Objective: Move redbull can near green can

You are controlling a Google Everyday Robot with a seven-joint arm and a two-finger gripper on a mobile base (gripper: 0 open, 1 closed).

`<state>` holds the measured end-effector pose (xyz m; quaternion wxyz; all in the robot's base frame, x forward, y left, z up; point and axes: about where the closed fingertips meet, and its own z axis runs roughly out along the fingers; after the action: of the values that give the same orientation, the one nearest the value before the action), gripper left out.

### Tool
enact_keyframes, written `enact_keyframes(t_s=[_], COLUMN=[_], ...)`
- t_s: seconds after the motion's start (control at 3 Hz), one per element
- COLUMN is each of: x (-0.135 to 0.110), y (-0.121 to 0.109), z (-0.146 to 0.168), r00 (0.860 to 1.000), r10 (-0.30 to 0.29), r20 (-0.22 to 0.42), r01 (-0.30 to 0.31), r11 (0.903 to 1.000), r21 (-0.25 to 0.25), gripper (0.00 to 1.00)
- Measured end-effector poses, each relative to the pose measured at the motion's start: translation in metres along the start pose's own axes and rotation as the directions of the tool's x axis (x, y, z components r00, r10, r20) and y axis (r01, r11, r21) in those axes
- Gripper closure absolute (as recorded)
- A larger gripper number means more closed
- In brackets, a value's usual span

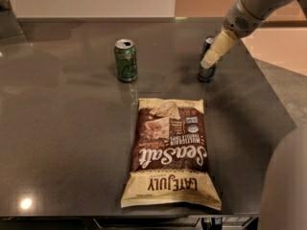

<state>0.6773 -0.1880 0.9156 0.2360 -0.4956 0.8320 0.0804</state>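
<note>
The redbull can point(205, 73), slim, dark blue and silver, stands upright on the dark counter point(62, 128) at the back right. My gripper point(211, 59) reaches down from the upper right, and its cream tip lies across the front of the can, hiding most of its upper half. The green can point(126, 60), wider and with a silver top, stands upright to the left of the redbull can, with a clear gap of bare counter between them.
A large brown and cream chip bag point(170, 152) lies flat in front of both cans, in the middle of the counter. The counter's right edge point(268, 95) runs just past the redbull can. Part of my grey body point(288, 186) fills the bottom right.
</note>
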Motion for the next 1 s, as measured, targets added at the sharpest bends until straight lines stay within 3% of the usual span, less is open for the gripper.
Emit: enact_keyframes(t_s=[0.33, 1.0], x=[-0.0009, -0.0063], y=[-0.0016, -0.0013], z=[0.0051, 0.0074], r00=[1.000, 1.000], r10=[0.000, -0.007], r20=[-0.011, -0.013], r01=[0.000, 0.006], r11=[1.0000, 0.9997], r21=[0.001, -0.025], gripper=[0.18, 0.64])
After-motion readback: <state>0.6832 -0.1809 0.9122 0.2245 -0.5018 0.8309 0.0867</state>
